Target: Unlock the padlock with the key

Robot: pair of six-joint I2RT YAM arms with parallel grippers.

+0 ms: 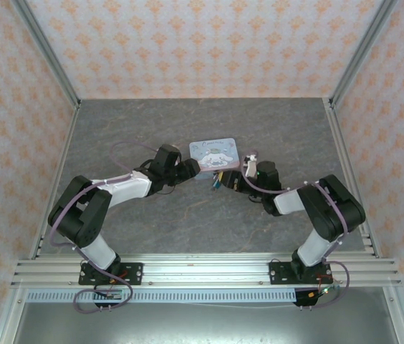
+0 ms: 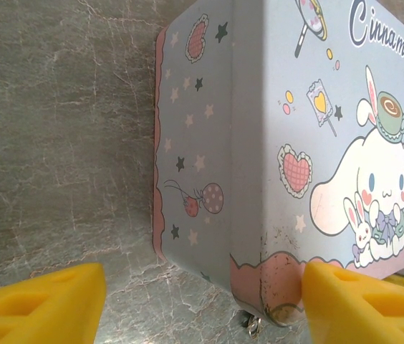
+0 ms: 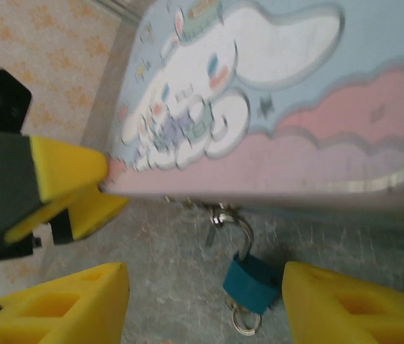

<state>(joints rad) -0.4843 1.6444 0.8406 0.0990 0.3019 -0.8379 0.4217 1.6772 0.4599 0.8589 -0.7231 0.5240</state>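
Padlock [image 3: 252, 283] hangs off the cartoon tin [image 2: 209, 143], near side, inside the released right gripper [image 3: 203, 278]; left gripper [image 2: 205, 283] spread wide too.

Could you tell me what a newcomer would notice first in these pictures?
The pale blue cartoon-printed tin in the middle of the table stands out first. Next comes the small teal padlock hanging at its near edge, framed by the open yellow jaws of the right gripper. The left gripper is open at a tin corner.

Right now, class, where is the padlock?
In the right wrist view the padlock hangs by its shackle from the lower edge of the tin, just right of centre, between the yellow fingers of the right gripper.
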